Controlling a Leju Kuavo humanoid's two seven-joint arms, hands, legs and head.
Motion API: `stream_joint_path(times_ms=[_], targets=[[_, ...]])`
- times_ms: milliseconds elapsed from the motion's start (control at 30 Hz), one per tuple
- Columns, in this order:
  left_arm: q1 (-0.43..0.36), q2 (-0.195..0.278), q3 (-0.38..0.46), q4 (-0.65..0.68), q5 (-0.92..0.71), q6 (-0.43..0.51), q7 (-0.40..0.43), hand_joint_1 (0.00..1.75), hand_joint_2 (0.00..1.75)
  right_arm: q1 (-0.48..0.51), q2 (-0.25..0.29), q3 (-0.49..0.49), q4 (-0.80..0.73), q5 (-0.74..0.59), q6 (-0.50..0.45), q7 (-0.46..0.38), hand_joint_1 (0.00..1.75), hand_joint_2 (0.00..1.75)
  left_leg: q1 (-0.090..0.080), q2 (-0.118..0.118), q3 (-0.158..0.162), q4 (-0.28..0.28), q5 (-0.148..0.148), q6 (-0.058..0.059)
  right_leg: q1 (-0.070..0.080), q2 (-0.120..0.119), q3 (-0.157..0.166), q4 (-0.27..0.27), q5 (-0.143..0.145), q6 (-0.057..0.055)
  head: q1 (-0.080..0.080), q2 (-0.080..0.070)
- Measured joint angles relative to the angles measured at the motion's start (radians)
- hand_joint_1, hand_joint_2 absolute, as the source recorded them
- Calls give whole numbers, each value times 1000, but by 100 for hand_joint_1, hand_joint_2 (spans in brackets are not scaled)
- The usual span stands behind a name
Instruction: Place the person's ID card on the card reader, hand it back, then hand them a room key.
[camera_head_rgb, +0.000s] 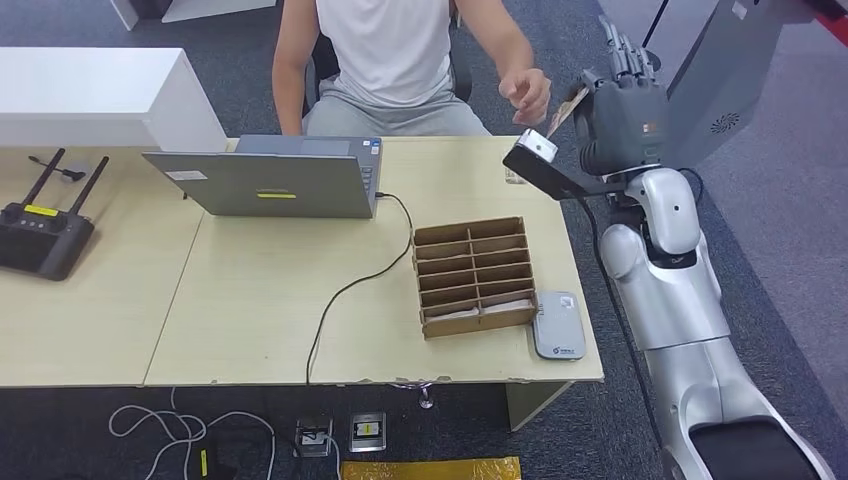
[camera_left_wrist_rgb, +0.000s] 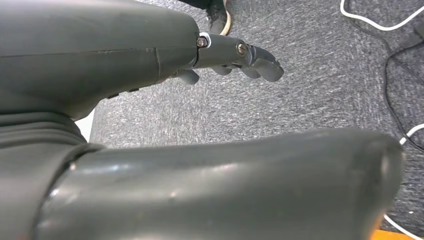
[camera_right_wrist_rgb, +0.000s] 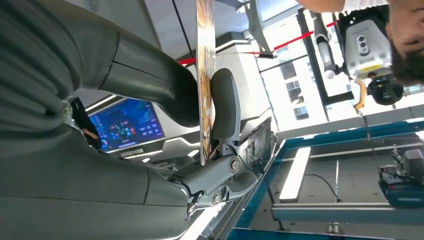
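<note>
Grey and flat, the card reader (camera_head_rgb: 558, 326) lies nearest us at the right front corner of the table (camera_head_rgb: 250, 320), just beside the wooden slotted organizer (camera_head_rgb: 473, 275), whose front compartments hold pale cards. Our left hand (camera_left_wrist_rgb: 235, 57) hangs over grey carpet with its fingers loosely curled and nothing in them. Further back a cable (camera_head_rgb: 345, 290) runs from the front edge to the open laptop (camera_head_rgb: 270, 178), and a black controller (camera_head_rgb: 40, 235) with two antennas sits on the left table. Beyond the far right corner our right hand (camera_head_rgb: 622, 110) is raised, pinching a thin card (camera_right_wrist_rgb: 205, 75) between thumb and finger, edge-on in the wrist view. Whether it is the ID or a room key we cannot tell. The seated person's hand (camera_head_rgb: 527, 95) reaches just beside it
</note>
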Motion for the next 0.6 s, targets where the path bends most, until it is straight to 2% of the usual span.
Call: stream_joint_path(times_ms=[167, 367, 600], targets=[[-8, -1, -2, 0, -19, -6, 7, 0, 0, -115, 62, 13, 187, 22, -21, -19, 175, 175, 0, -1, -1, 0, 1, -1, 0, -1, 0, 1, 0, 0, 0, 0], [-29, -2, -15, 0, -52, -22, 21, 0, 0, -239, 132, 28, 421, 25, 7, -19, 175, 175, 0, -2, -2, 0, 1, -1, 0, -3, -1, 1, 0, 0, 0, 0], [-37, 0, -33, 0, -85, -43, 25, 0, 0, -309, 153, 32, 593, 38, 62, 13, 175, 175, 0, -2, -2, 0, 1, -1, 0, -3, -1, 0, 0, 0, 0, 0]])
